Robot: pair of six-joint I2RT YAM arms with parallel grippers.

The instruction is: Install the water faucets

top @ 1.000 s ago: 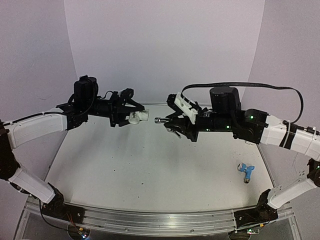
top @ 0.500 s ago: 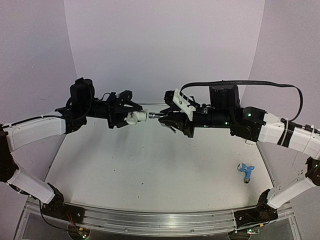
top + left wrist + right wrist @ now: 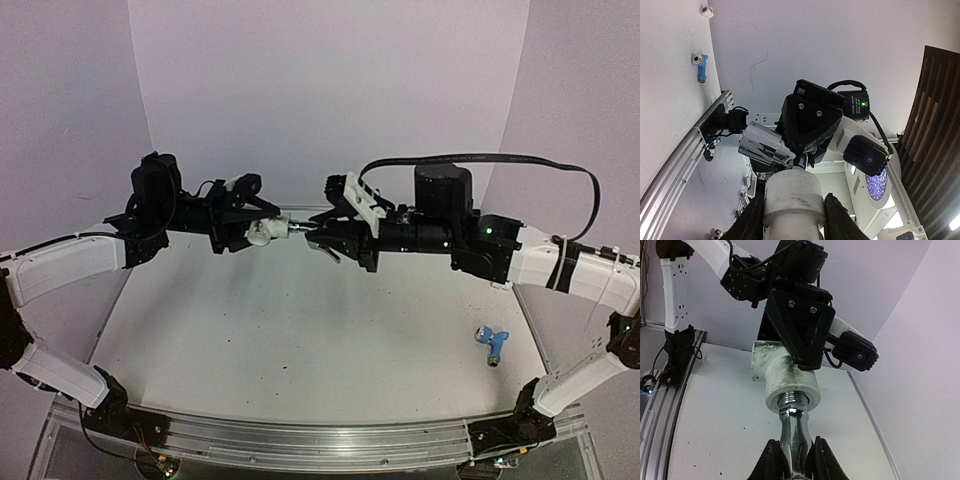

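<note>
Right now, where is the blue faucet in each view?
Top external: blue faucet lies at lower right.
Left wrist: blue faucet at upper left.
Right wrist: not in it.
Shared landmark: white fitting, left of centre from above and near mid-frame in the right wrist view, at bottom centre in the left.

silver faucet [image 3: 794,432]: shiny metal, clamped in the right gripper [image 3: 794,446], held about level in the air. Its threaded end sits at the mouth of the white fitting [image 3: 785,377], threads showing.
blue faucet [image 3: 492,342]: light blue with a silver end, lying on the table [image 3: 300,340], well apart from the fitting, right of it and nearer the bases.
</note>
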